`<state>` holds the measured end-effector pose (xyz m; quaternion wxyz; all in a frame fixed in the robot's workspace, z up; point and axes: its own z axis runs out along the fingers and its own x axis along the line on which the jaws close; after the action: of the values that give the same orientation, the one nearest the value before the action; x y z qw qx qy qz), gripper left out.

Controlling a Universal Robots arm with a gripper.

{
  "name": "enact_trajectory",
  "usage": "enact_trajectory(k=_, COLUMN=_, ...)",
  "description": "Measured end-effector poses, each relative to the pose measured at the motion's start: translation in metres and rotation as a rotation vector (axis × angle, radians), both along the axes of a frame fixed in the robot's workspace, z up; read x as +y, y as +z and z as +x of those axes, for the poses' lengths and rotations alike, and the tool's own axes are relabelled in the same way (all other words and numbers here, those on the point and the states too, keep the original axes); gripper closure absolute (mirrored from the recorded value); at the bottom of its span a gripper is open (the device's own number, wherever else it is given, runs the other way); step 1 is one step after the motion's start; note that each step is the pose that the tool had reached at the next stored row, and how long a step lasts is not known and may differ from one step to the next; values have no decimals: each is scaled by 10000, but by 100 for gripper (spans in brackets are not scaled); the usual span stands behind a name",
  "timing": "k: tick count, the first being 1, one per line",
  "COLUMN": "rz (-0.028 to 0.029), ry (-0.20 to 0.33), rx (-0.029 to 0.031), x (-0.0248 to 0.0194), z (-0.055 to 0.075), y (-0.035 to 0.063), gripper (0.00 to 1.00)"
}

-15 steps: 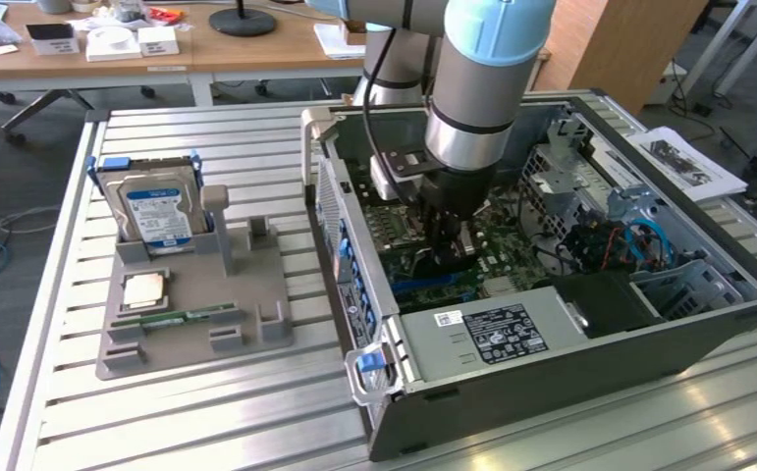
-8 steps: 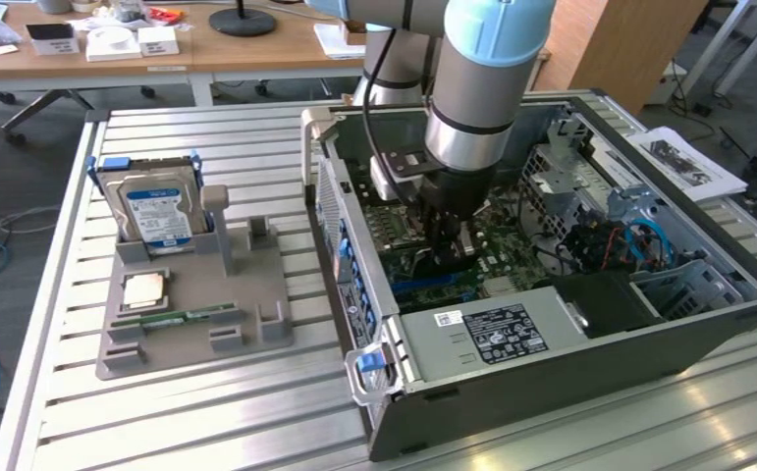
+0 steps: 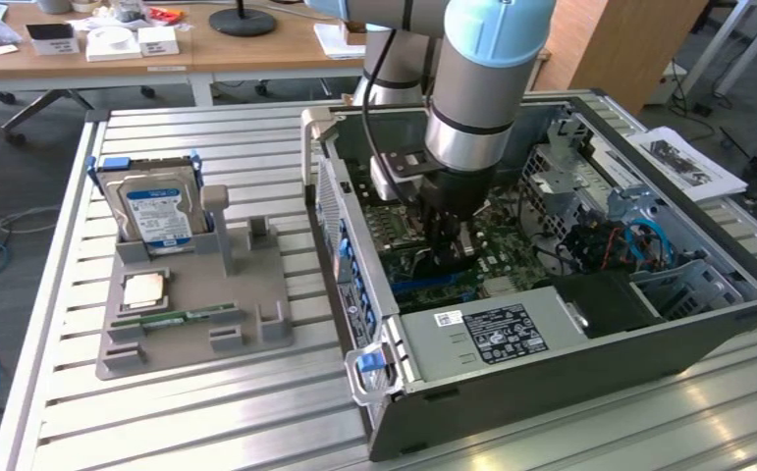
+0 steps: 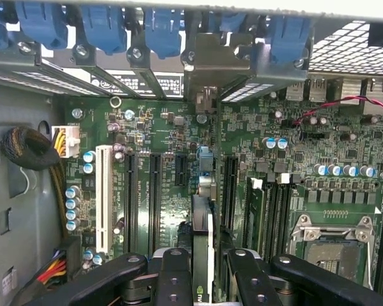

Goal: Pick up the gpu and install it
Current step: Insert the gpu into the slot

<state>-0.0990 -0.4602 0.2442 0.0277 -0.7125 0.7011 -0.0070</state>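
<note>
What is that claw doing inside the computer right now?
Claw opening around the gpu, inside the computer case. Card edge-on at the motherboard slots; seated or not, cannot tell. No obstruction seen at the slots.

My arm (image 3: 476, 98): silver-grey tube, pale blue caps (image 3: 503, 25), black cable (image 3: 366, 108) alongside; black pincer (image 3: 447, 245) now, fingers (image 4: 173, 287) dotted with what look like screw heads (image 4: 174, 253).
</note>
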Motion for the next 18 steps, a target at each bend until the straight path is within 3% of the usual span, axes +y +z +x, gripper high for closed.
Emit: enact_trajectory(k=18, rz=1, ry=-127, rx=-1, x=0, z=0, y=-33, gripper=73)
